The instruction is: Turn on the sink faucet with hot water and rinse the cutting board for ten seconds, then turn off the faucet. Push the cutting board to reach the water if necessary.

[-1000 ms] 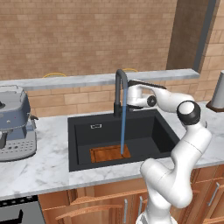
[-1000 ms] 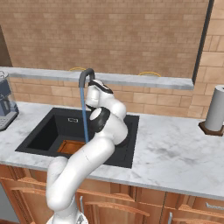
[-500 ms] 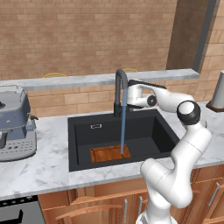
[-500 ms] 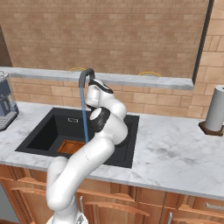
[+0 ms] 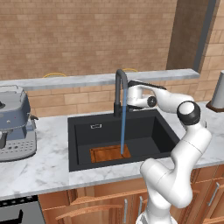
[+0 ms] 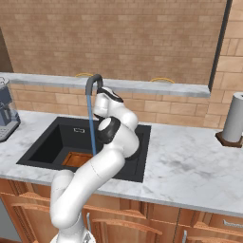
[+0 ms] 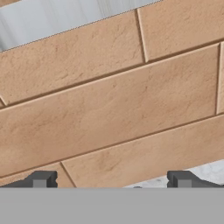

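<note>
Sink [image 5: 83,127], black basin, tap [image 5: 120,87] at its back edge. Water [image 5: 123,122] falls straight onto the cutting board [image 5: 110,153] lying flat on the floor, so rinsing needs no push. Gripper [image 7: 111,181] spread wide, empty, facing brick, probably beside the tap's lever.

Tan brick wall [image 5: 78,39] behind white marble counter [image 6: 190,166], wooden cabinets [image 5: 109,201] below.

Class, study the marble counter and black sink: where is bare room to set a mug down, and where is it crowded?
Bare white marble counter lies between the black rectangular sink and the paper towel roll, plus the front strip. Crowded: behind the basin, where the open gripper sits by the dark gooseneck faucet, and left, by the grey coffee machine.
</note>
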Robot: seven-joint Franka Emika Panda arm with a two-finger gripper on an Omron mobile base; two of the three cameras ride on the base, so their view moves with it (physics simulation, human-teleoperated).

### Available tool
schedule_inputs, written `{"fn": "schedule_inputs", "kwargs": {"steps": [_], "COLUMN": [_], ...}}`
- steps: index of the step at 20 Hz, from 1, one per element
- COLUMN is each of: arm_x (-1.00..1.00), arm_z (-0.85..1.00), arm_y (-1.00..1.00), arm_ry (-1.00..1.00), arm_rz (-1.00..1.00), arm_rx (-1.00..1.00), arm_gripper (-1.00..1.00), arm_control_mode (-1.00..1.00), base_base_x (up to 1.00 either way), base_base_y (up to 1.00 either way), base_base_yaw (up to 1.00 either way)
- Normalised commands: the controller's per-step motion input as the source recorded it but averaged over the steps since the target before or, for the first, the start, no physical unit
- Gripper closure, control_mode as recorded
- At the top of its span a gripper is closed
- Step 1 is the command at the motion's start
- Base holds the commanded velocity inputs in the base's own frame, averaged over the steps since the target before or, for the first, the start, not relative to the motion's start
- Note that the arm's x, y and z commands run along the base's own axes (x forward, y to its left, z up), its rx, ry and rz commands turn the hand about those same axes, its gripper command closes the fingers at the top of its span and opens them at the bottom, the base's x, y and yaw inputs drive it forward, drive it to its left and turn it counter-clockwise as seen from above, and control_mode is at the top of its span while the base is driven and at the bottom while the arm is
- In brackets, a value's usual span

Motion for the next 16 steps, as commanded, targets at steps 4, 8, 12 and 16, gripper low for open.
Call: {"fn": "schedule_inputs", "kwargs": {"steps": [4,8,12,16], "arm_x": [0.0,-0.1,-0.13,-0.17], "arm_z": [-0.21,-0.2,0.0,0.0], "arm_y": [0.0,0.0,0.0,0.0], "arm_ry": [0.0,0.0,0.0,0.0], "arm_rz": [0.0,0.0,0.0,0.0], "arm_rx": [0.0,0.0,0.0,0.0], "arm_gripper": [-1.0,-1.0,-1.0,-1.0], "arm_control_mode": [-1.0,-1.0,-1.0,-1.0], "base_base_x": [0.0,0.0,0.0,0.0], "base_base_y": [0.0,0.0,0.0,0.0], "base_base_yaw": [0.0,0.0,0.0,0.0]}}
